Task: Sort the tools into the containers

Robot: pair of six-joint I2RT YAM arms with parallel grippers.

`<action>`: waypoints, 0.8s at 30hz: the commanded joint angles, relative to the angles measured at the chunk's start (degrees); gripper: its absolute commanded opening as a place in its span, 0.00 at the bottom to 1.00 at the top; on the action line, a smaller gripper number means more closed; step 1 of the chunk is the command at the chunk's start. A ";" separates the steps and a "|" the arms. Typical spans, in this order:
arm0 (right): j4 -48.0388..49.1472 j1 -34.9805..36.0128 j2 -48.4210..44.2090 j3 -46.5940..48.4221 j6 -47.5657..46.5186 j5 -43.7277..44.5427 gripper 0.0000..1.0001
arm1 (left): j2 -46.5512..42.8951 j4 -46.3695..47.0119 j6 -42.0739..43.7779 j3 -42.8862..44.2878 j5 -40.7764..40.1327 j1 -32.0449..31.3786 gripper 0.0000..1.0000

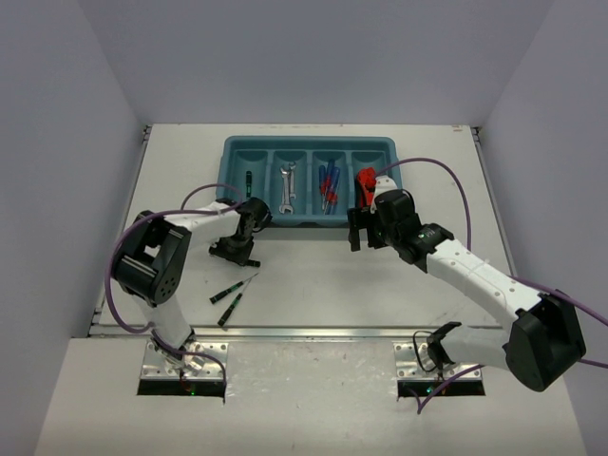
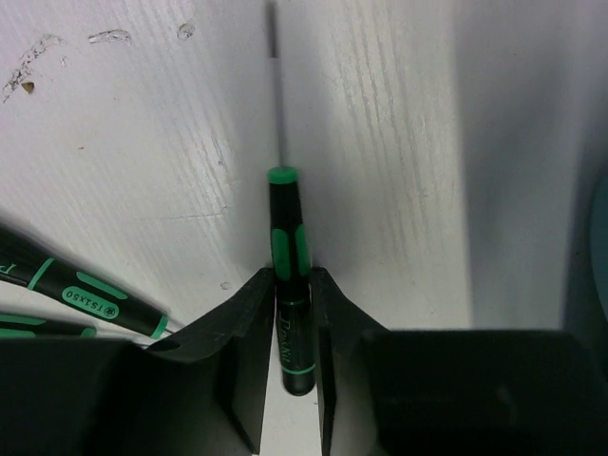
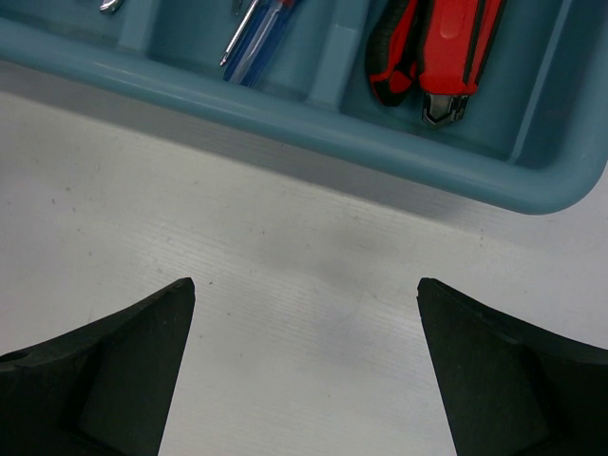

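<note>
Status: found L claw (image 2: 293,275) clamped on precision screwdriver (image 2: 285,237), flat on table (image 1: 380,294) just in front of tray (image 1: 309,142). Found R claw (image 3: 304,294) wide apart by tray's front rim, gripping nothing. Noted two more precision drivers (image 1: 234,289) farther from tray; pliers (image 3: 446,47), blue screwdrivers (image 1: 328,185), wrench (image 1: 289,182) inside tray.

Tray (image 1: 285,141) sits far-middle on the table (image 1: 313,285). Its compartments, left to right:
- lone precision screwdriver (image 1: 249,180)
- wrench (image 1: 289,182)
- screwdrivers (image 1: 328,185)
- pliers (image 1: 365,179)

Before the tray's left end, the left gripper (image 1: 237,255) has a finger on either side of the gripped precision screwdriver (image 2: 290,285), which lies on the table. Two loose precision screwdrivers (image 1: 233,287) lie nearer the arm bases. The right gripper (image 3: 306,304) is over the table, before the tray's right half.
</note>
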 commanded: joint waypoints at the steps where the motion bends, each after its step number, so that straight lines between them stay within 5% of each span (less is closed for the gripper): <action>1: 2.23 -0.33 0.36 0.16 -0.47 0.64 0.99 | -0.30 2.50 -0.55 -1.14 0.84 1.46 0.13; 5: 2.23 -0.27 0.40 0.18 -0.41 0.49 0.99 | -2.13 4.44 0.75 -3.09 2.28 3.51 0.00; 10: 2.15 -0.30 0.57 0.23 -0.38 0.26 0.99 | -7.03 3.97 1.07 -4.35 -0.29 5.39 0.00; 16: 2.15 -0.27 0.55 0.26 -0.38 0.14 0.99 | -18.61 -4.75 -1.16 -3.93 -12.29 6.46 0.00; 20: 2.20 -0.35 0.57 0.23 -0.38 0.08 0.99 | -28.92 10.48 23.14 -2.65 -22.22 5.60 0.00; 24: 2.23 -0.27 1.04 0.35 -0.43 0.19 0.99 | -35.51 39.90 57.90 -6.55 -13.77 5.14 0.00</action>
